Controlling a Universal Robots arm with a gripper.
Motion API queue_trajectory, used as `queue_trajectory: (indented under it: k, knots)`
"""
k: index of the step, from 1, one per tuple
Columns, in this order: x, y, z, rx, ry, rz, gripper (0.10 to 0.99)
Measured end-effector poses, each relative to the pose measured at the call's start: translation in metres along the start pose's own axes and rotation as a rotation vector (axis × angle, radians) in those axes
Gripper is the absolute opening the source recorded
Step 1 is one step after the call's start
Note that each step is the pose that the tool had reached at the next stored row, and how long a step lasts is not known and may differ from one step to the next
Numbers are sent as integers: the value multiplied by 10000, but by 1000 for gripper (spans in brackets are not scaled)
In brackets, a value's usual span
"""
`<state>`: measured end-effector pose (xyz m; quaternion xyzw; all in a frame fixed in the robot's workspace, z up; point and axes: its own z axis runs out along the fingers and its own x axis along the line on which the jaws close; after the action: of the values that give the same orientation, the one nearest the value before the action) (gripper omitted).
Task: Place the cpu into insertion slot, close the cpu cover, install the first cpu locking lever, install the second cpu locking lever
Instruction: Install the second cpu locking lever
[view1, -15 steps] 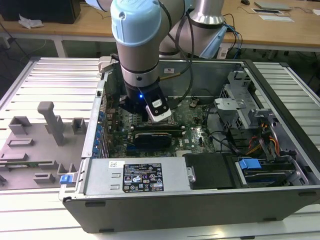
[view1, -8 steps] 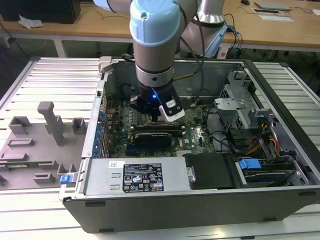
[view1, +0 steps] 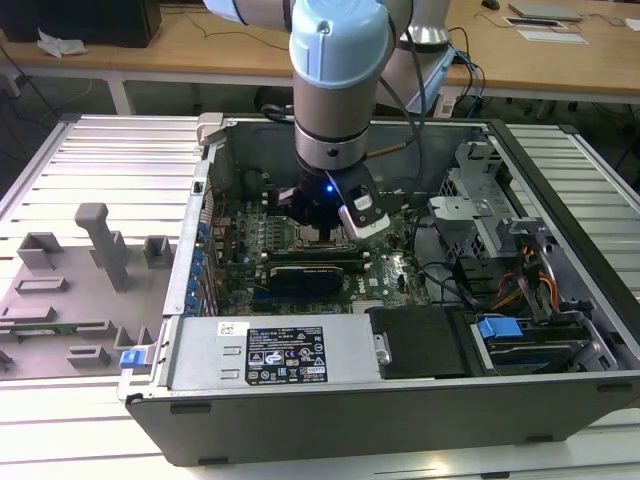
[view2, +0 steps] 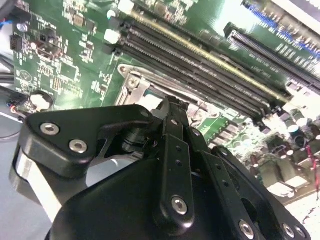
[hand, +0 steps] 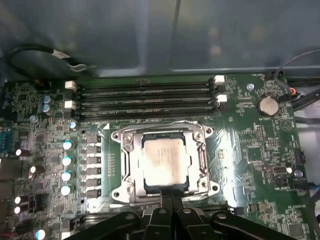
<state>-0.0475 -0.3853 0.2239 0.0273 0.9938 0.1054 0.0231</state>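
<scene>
Pincer (view1: 325, 225) stands low inside the open computer case (view1: 300, 425), over the middle of the motherboard (view1: 390, 275). In both wrist views its fingers (hand: 167, 195) are drawn together with no gap between them and nothing held. Their tips rest at the edge of the processor socket, at or just above the metal frame; contact cannot be confirmed.

Findings, largest first:

1. Computer case lies on its side on a ribbed metal bench (view1: 110, 160), lid off.
2. Arm (view1: 340, 80), pale blue and silver, comes down into the case from twelve o'clock in the exterior view.
3. Grey fixture tray (view1: 60, 300) with upright pegs sits at nine o'clock of the case, just beside its wall.
4. Power supply (view1: 270, 355), bearing a label, lies at six o'clock of the pincer. A drive bay with a blue clip (view1: 500, 328) lies at four o'clock.
5. Memory slots (hand: 145, 100), four long black rows, run alongside the socket on the side away from the fingers.
6. The cpu cover (hand: 131, 157) lies flat over the socket, framing its open centre.
7. The cpu (hand: 164, 162) is seated in the socket, its silver top showing through the cover.
8. Coin cell (hand: 266, 105) sits on the board, well apart from the socket.

Lever positions cannot be determined.
</scene>
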Motion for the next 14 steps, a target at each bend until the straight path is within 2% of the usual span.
queue_trajectory:
  k: [2,4,6,14]
  knots:
    - [3,67,14,163,9,-6,106]
    - [9,168,36,435,6,-16,106]
    - [12,225,42,556,0,-23,106]
    - [8,293,-91,647,-6,-28,106]
